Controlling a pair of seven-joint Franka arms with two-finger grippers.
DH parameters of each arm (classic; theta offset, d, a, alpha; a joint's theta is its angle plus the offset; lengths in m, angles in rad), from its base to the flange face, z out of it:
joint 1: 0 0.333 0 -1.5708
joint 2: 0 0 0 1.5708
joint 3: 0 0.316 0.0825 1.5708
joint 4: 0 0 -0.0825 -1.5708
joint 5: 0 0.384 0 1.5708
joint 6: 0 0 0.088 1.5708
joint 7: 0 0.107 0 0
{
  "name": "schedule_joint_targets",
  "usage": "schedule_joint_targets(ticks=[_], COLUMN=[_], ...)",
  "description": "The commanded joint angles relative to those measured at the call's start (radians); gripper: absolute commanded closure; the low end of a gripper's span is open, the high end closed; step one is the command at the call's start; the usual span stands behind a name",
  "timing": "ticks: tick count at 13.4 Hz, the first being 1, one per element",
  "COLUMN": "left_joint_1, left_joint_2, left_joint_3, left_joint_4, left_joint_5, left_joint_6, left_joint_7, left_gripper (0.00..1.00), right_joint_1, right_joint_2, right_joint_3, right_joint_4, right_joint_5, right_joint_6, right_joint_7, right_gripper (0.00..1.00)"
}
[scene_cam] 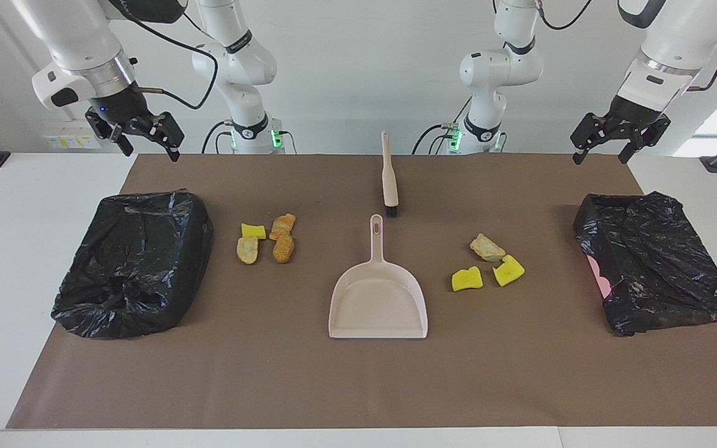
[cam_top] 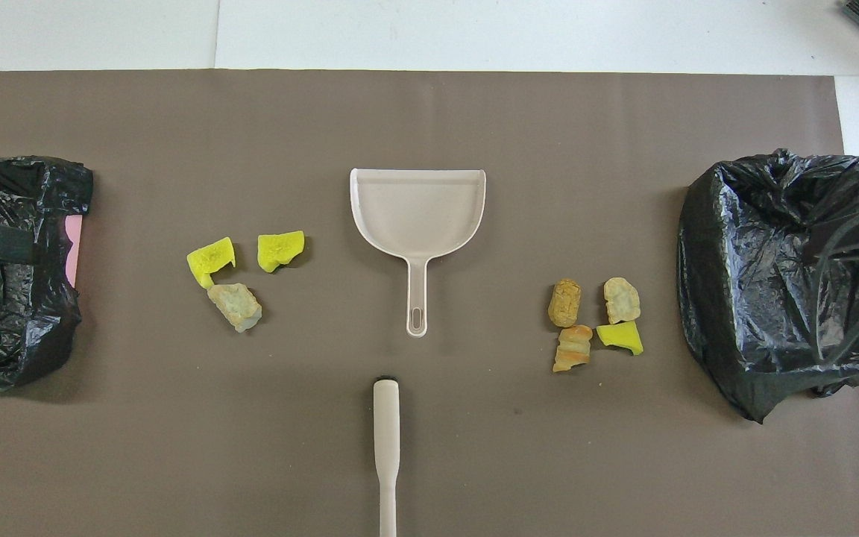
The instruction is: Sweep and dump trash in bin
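Brown mat over the surface; trash (scene_cam: 267, 238) sits in two clumps beside the dustpan (scene_cam: 378, 302), looks light, squishy; I'd grab the brush (scene_cam: 388, 176) handle; left hand (scene_cam: 618, 140) and right hand (scene_cam: 137, 135) both open, empty.

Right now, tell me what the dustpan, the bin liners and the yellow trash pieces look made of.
Dustpan: beige moulded plastic, smooth matte, judging by its even one-piece shape.
Bin liners: thin black plastic film, glossy and crinkled.
Yellow trash pieces: probably sponge foam, with a dull porous look and torn edges.
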Motion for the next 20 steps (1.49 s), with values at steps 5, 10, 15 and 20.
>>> schedule_joint_targets(ticks=[5, 10, 15, 20], left_joint_1=[0.009, 0.009, 0.007, 0.004], left_joint_2=[-0.016, -0.019, -0.020, -0.020], left_joint_3=[-0.001, -0.001, -0.001, -0.002], left_joint_4=[-0.027, -0.036, -0.046, -0.059], left_joint_5=[0.008, 0.008, 0.006, 0.002], left_joint_6=[0.019, 0.021, 0.025, 0.034], left_joint_7=[0.017, 0.011, 0.003, 0.003], left_gripper=[0.00, 0.00, 0.00, 0.00], right_joint_1=[-0.009, -0.009, -0.007, 0.011], right_joint_2=[-0.006, -0.007, -0.007, -0.003], right_joint_3=[0.004, 0.004, 0.004, 0.015], right_joint_4=[0.004, 0.003, 0.001, 0.004], right_joint_5=[0.005, 0.005, 0.005, 0.005], right_joint_6=[-0.023, -0.026, -0.029, -0.026], right_joint_7=[-0.021, -0.021, -0.022, -0.022], right_gripper=[0.00, 0.00, 0.00, 0.00])
